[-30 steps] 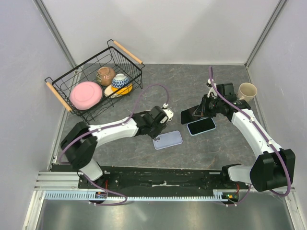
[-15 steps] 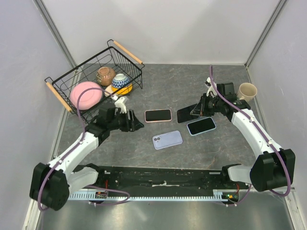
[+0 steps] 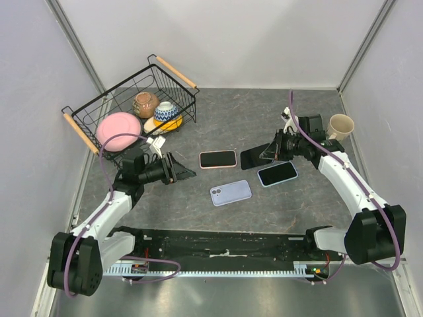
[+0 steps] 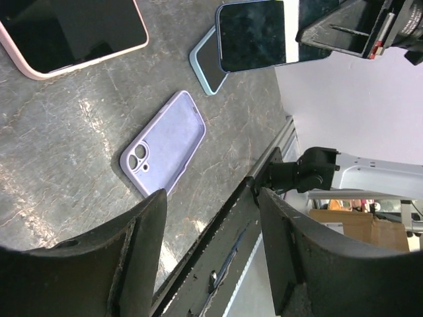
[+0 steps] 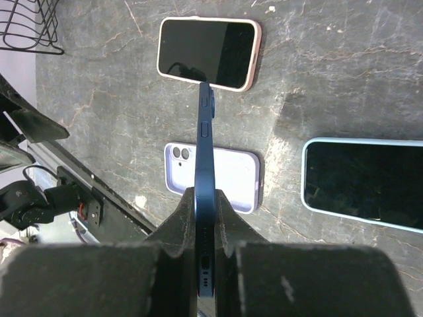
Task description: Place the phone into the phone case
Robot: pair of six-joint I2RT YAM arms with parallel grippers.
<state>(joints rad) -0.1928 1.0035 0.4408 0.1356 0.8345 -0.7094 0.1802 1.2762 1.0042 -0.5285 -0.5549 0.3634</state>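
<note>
Dark blue phone (image 5: 205,125) is pinched edge-on in your right claw (image 5: 205,198), fingers pressed onto its two faces, held off the surface (image 3: 251,112). The lavender phone case (image 3: 231,193) lies flat on the surface, camera cutout toward the left arm's side. It's nearer the bases than the claw and not touching the phone.

My read: you're at the carry-to-case step.
- Rotate the phone flat and match its long axis to the case.
- Put the camera end over the cutout, seat one end first, then press down.
- I can't tell whether the case's open side faces up, so check that.
- Stay clear of the pink-cased phone (image 3: 218,159) and the light-blue-cased phone (image 3: 277,174) on either side.

Left claw (image 3: 178,170) is spread and empty, near the wire basket (image 3: 79,132).
</note>
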